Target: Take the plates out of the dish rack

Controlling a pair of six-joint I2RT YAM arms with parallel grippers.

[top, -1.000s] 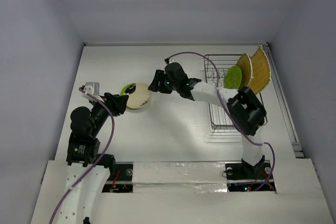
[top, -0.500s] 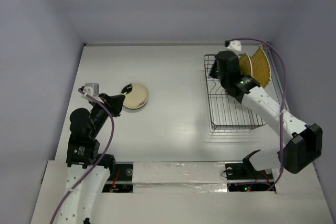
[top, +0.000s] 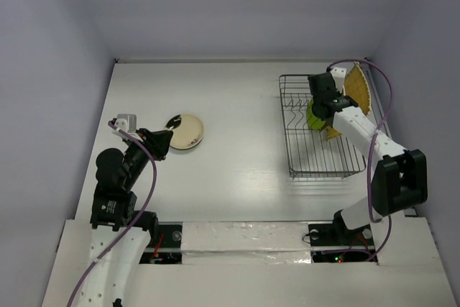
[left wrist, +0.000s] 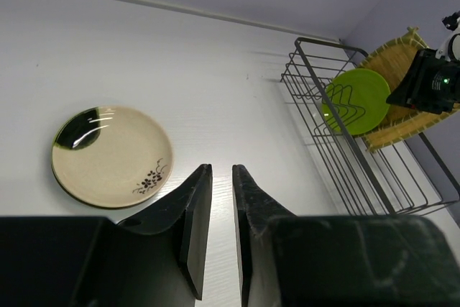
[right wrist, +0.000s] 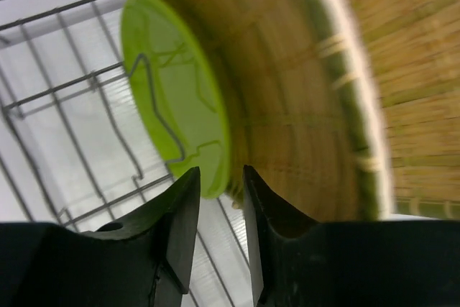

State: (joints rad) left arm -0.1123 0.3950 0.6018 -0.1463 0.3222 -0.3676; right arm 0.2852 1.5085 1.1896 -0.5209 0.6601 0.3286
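The right gripper (right wrist: 221, 175) is down in the dish rack (top: 323, 175) at the counter's (top: 237, 98) far right corner, fingers slightly apart at the lower rim of the upright green plate (right wrist: 172, 84); whether they pinch it I cannot tell; two woven plates (top: 357, 91) lean just behind; the left gripper (left wrist: 221, 170), fingers nearly pressed together on nothing, hovers beside the cream plate (left wrist: 108, 156), flat near the left edge.
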